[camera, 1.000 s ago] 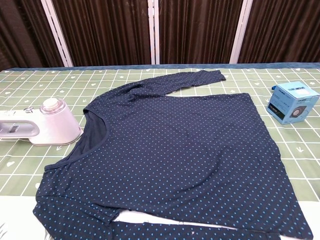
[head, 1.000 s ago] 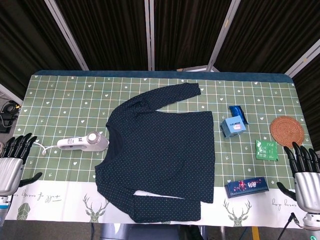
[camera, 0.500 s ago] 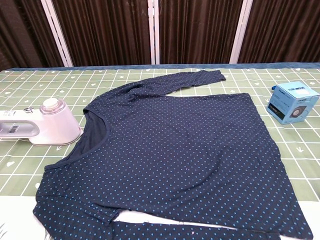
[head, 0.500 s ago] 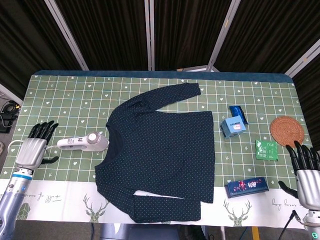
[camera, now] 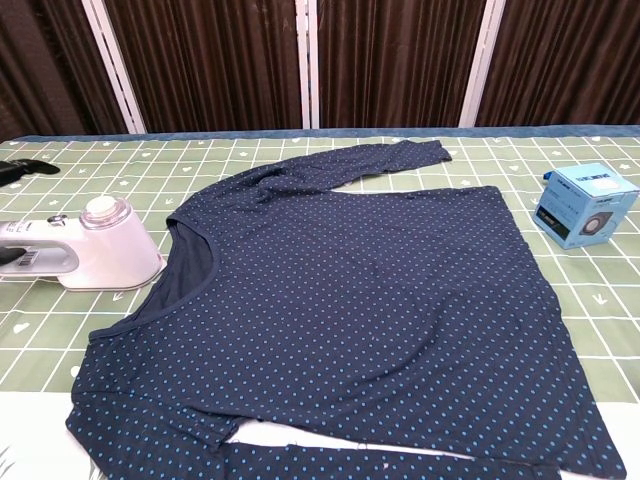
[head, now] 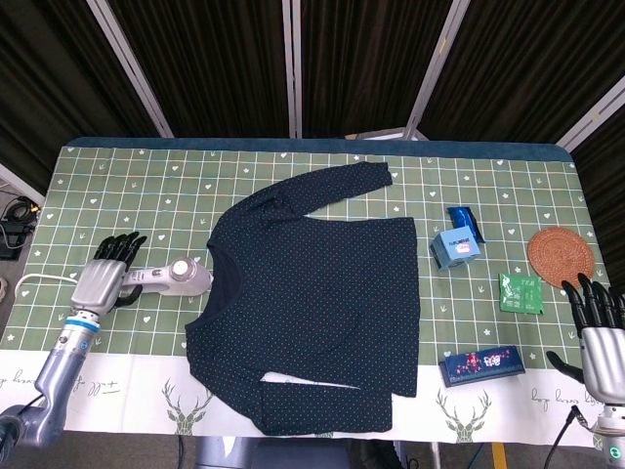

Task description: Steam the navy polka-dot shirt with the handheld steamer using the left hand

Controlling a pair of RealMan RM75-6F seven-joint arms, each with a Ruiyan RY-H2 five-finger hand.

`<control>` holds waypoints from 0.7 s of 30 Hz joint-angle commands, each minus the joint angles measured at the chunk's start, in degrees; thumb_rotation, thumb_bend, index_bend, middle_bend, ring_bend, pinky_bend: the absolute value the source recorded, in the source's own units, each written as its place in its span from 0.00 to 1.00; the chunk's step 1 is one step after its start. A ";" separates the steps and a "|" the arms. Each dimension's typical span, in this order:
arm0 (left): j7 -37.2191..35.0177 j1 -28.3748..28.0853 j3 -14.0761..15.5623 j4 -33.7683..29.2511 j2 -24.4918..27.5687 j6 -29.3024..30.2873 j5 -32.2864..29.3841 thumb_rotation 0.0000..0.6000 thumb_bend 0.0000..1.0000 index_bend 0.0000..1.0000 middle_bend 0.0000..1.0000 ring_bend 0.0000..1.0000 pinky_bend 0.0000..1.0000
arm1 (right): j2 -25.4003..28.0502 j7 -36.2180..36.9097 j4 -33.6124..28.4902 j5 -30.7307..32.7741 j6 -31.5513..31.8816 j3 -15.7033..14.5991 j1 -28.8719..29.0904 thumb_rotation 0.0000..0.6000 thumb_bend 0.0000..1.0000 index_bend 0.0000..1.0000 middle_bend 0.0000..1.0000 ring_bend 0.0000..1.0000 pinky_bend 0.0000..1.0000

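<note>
The navy polka-dot shirt (head: 312, 293) lies flat in the middle of the table, also filling the chest view as the shirt (camera: 350, 310). The white handheld steamer (head: 181, 277) rests on its flat base just left of the collar, seen as the steamer (camera: 95, 250) in the chest view. My left hand (head: 105, 278) hovers over the steamer's handle end with its fingers (head: 122, 242) stretched out and apart, holding nothing; only dark fingertips (camera: 18, 170) show at the chest view's left edge. My right hand (head: 598, 332) stays open at the table's front right corner, far from the shirt.
A light blue box (head: 456, 248) stands right of the shirt, also seen as the box (camera: 585, 205). A green packet (head: 520, 292), a woven coaster (head: 560, 256) and a dark flat box (head: 480, 365) lie further right. The steamer's white cord (head: 44, 280) trails left.
My left hand has moved right and away from the front edge, from the table's left corner onto the steamer's handle end. The right hand has drifted slightly down. Shirt and steamer have not moved.
</note>
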 commanded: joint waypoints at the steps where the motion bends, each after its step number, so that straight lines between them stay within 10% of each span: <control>1: 0.36 -1.22 0.01 1.49 -1.42 -1.59 -0.74 1.00 0.36 0.00 0.00 0.00 0.04 | -0.03 -0.05 0.04 0.10 -0.12 0.01 0.07 1.00 0.00 0.00 0.00 0.00 0.00; 9: 1.24 -3.70 -0.89 6.66 -4.99 -3.68 -2.29 1.00 0.37 0.04 0.06 0.07 0.13 | -0.08 0.05 0.46 1.41 -1.35 0.21 0.47 1.00 0.00 0.00 0.00 0.00 0.00; 21: -1.11 -5.56 -0.64 12.36 -8.67 -0.58 0.39 1.00 0.61 0.73 0.66 0.62 0.86 | -0.51 -0.61 0.90 2.86 -2.90 0.32 1.10 1.00 0.00 0.00 0.00 0.00 0.00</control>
